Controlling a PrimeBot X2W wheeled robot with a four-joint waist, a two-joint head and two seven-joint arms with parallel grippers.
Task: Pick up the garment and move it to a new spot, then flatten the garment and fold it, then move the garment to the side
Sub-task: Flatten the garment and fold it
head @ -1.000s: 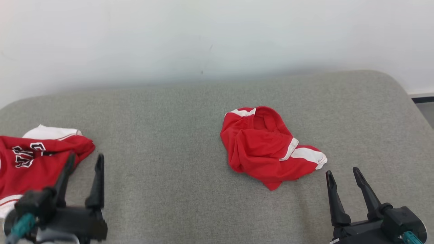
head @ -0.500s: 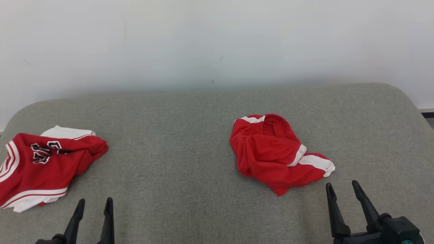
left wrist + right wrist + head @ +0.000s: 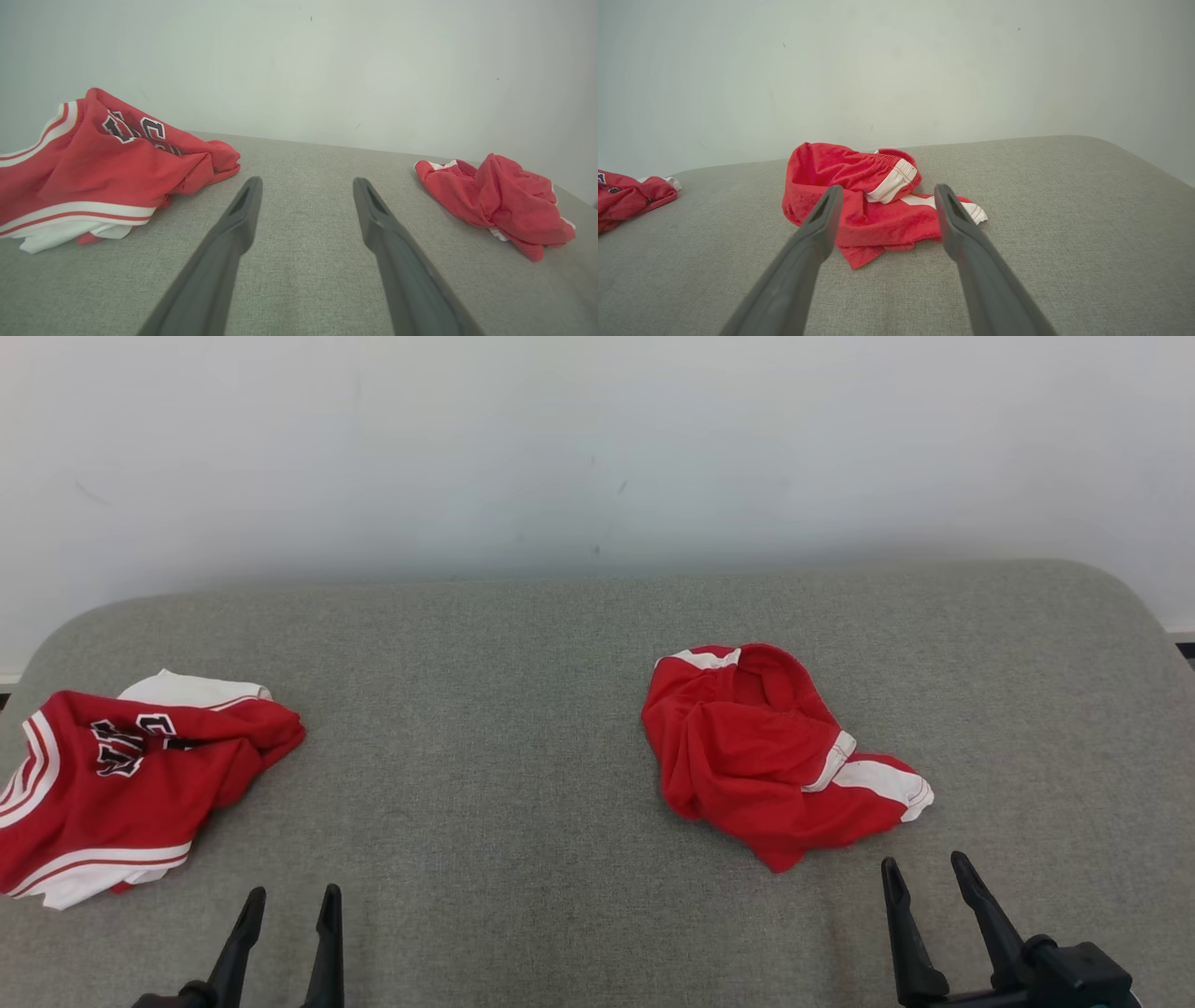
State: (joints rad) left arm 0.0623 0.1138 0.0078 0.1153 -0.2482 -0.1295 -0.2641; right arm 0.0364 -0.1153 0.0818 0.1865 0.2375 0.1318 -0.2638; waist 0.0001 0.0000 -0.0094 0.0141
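Two red garments lying well apart on a grey fabric-covered surface [image 3: 523, 709]. Right of centre in the head view, crumpled red shorts [image 3: 747, 756] with white trim, bunched into a heap, one white-striped corner trailing toward the robot's right. At the far left, a rumpled red jersey [image 3: 121, 775] with dark, white-edged lettering and white-and-red banding, partly folded over itself, a white patch at its far edge. Nearest the shorts, the right gripper [image 3: 924, 863], low at the near right, just short of the cloth's near corner and not touching it, fingers [image 3: 822, 228] spread apart and grasping nothing. Along the right wrist view, shorts straight ahead, beyond both tips. Near the bottom left, the left gripper [image 3: 291, 894], also released, its fingers [image 3: 243, 219] parted over bare grey fabric, holding nothing, jersey off to its left and apart from it. Behind everything, a plain pale wall [image 3: 597, 448] meeting the rounded far edge of the surface.
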